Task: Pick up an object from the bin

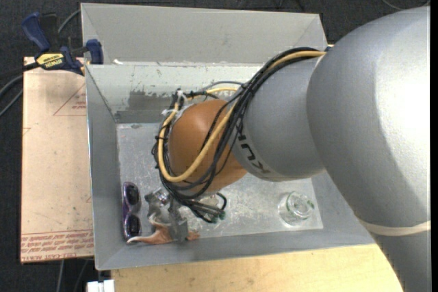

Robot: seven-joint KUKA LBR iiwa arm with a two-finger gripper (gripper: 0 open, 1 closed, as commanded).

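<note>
Silver-grey robot arm (pixel 369 126) with orange wrist cover (pixel 198 140) overhangs the grey metal bin (pixel 102 147). Front left: purple plastic sunglasses (pixel 130 210); just beside them the gripper (pixel 172 221), its opening indiscernible, low over a salmon curved piece (pixel 159 237); front right, a clear round glass object (pixel 295 208).

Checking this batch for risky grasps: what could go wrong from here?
1. The gripper sits low in the bin's near left corner, close beside the purple sunglasses and over a small orange thing. It may catch both, or knock one aside and lift nothing.
2. It is also close to the front wall, so going lower or nearer could strike metal.
</note>
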